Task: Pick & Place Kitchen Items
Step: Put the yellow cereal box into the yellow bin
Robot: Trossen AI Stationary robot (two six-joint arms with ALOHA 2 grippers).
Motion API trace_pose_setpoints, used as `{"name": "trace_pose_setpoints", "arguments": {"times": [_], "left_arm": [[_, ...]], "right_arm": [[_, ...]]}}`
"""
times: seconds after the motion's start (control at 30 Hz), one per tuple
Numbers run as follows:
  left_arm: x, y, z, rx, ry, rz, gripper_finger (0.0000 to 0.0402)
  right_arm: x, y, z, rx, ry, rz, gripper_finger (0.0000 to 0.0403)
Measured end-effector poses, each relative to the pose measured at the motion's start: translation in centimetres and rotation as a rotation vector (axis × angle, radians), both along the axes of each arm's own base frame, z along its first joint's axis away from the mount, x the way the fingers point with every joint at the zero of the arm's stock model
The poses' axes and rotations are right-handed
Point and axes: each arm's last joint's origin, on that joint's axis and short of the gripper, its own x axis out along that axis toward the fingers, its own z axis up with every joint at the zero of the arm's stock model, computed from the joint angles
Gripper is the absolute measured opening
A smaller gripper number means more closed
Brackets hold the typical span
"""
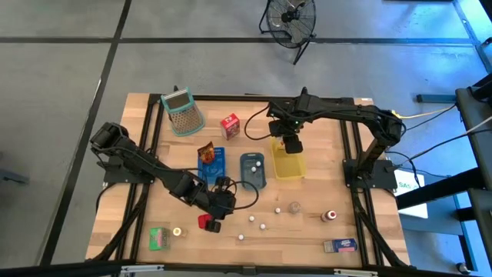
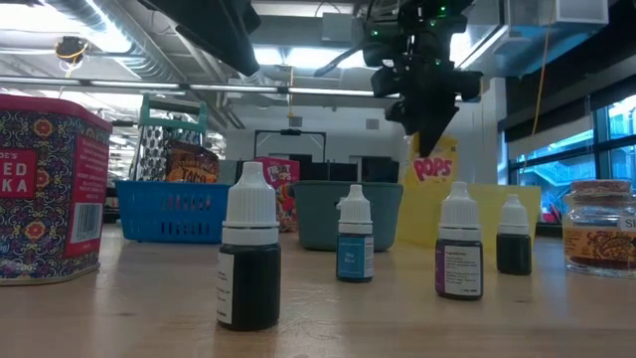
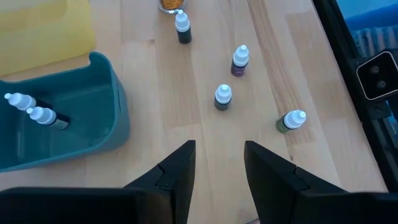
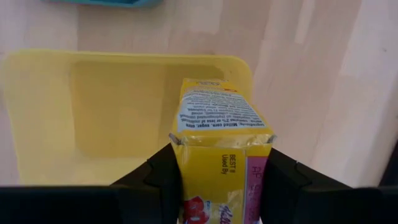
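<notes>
In the low view, white-capped dropper bottles (image 2: 248, 261) stand nearest at lower centre, with a patterned red tin (image 2: 45, 189) at the left edge; its lettering is cut off. Behind them the blue tray (image 2: 169, 211), grey-blue tray (image 2: 348, 211) and yellow tray (image 1: 289, 165) line up mid-frame. The left gripper (image 3: 219, 163), at the high view's lower centre, has its fingers spread, holding nothing. The right gripper (image 4: 219, 174) pinches a yellow carton (image 4: 221, 134) reading "POPS" and "BEST IF Used By" above the yellow tray.

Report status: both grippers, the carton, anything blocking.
Right gripper shut on yellow carton, above yellow tray. Left gripper open, empty, near dropper bottles. Tray bare, nothing blocking.
</notes>
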Motion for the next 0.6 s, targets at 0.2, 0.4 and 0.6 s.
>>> {"name": "trace_pose_setpoints", "arguments": {"times": [0.2,0.4,0.6], "left_arm": [[0.0,-0.01,0.0,-0.007,0.001,0.008,0.0132],[-0.18,-0.37,0.0,-0.006,0.001,-0.005,0.0132],[-0.2,-0.41,0.0,-0.006,0.001,-0.006,0.0132]], "right_arm": [[-0.01,-0.05,0.0,-0.012,0.003,-0.009,0.016],[-0.02,-0.04,0.0,-0.01,0.004,-0.013,0.016],[-0.02,-0.05,0.0,-0.01,0.004,-0.013,0.016]]}}
